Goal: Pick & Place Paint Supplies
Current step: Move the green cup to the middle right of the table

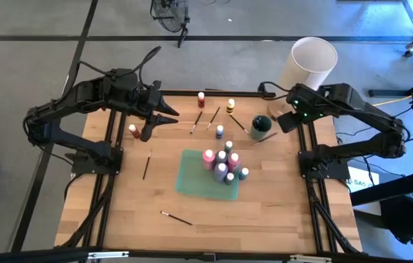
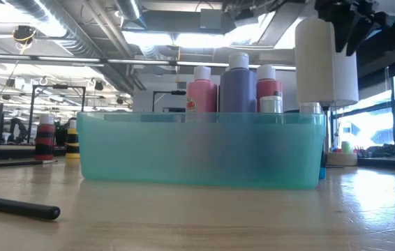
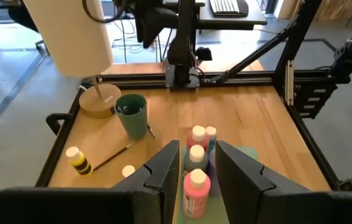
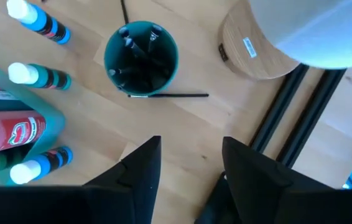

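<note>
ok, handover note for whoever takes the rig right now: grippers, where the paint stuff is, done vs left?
Left gripper: open, empty, raised over the table's left rear.
Right gripper: open, empty, above the table just right of the teal cup at right rear.
Done: several paint bottles stand in the teal tray; brushes in the cup.
Left: loose bottles at the rear and beside the tray, plus brushes lying on the table.

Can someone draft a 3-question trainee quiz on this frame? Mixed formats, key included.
1. True or false: the teal tray holds several paint bottles.
2. Where do the brushes go? A) dark green cup B) large white cylinder C) the floor
3. Fill in: both the left gripper and right gripper are ____, holding nothing.

Key: 1 true; 2 A, brush handles already stand in it; 3 open.
</note>
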Available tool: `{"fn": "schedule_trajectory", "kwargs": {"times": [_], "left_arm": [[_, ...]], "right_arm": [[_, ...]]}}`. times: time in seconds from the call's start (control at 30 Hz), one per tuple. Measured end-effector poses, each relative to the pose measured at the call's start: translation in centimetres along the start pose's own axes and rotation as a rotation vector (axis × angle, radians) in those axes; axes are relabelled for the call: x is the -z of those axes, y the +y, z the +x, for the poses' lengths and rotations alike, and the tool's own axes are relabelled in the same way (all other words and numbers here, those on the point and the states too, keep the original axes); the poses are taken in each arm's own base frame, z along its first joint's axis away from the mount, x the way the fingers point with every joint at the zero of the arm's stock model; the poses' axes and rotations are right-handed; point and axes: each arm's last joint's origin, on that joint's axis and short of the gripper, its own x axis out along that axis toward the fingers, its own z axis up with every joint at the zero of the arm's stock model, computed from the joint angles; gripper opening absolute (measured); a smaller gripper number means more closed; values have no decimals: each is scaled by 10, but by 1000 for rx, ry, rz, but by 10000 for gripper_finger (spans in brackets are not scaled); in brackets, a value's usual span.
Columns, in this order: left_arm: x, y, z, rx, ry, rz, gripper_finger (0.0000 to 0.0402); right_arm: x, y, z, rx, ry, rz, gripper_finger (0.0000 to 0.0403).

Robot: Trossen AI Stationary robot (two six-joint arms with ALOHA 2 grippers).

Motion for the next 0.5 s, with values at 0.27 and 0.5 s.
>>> {"fn": "schedule_trajectory", "kwargs": {"times": [0.27, 0.5], "left_arm": [[0, 0, 0, 0, 2, 96, 98], [2, 0, 0, 0, 16, 225, 98]], "right_arm": [[15, -9, 11, 8, 40, 154, 205], [9, -2, 29, 34, -32, 290, 228]]}}
